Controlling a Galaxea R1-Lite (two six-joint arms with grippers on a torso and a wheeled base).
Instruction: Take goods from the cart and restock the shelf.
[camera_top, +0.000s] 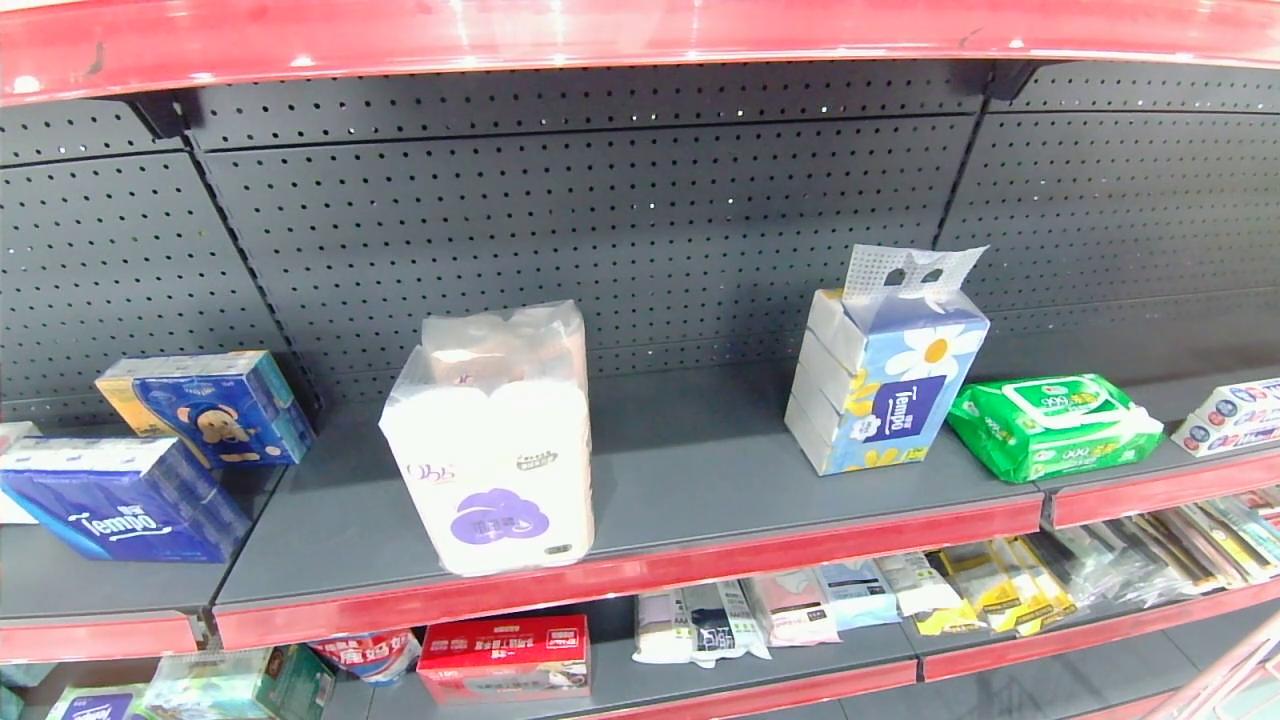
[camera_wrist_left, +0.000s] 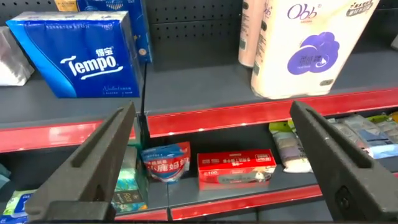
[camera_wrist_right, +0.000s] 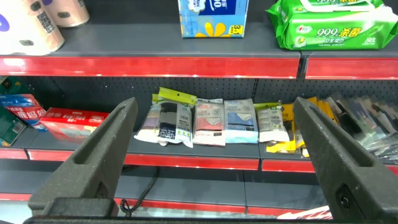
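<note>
Shelf (camera_top: 700, 470) at 12 o'clock of left gripper (camera_wrist_left: 211, 112) and right gripper (camera_wrist_right: 214, 106), both jaws wide and empty; bare gap runs 9-to-3 between toilet-roll pack (camera_top: 495, 450) and tissue pack (camera_top: 885, 385), probably nearer right arm.

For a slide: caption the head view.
Sparsely stocked shelf: toilet-roll pack at the front edge, flowered tissue pack and green wipes farther right.

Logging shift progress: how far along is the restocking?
Done, seemingly: the toilet roll pack and the flowered tissue pack stand on the shelf. In hand: nothing; the left gripper and right gripper are open and empty. Left: the bare stretch between those packs suggests more goods to bring.
</note>
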